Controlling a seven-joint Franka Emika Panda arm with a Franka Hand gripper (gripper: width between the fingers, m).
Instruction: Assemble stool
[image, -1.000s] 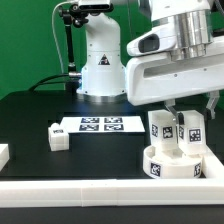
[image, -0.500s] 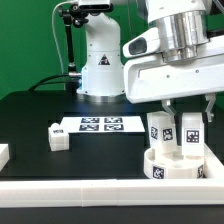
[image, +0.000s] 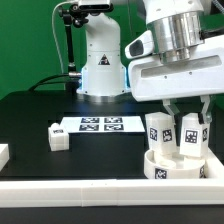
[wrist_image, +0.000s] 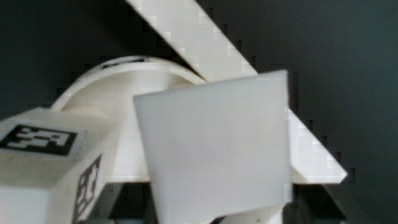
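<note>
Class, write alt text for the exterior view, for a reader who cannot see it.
A robot arm's gripper grips an upright leg standing on the round white seat at the exterior view's right, beside a second upright leg. A third leg lies loose on the black table, near the marker board.

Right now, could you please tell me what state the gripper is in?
Gripper: closed on the leg at the exterior view's right, standing in the seat.
</note>
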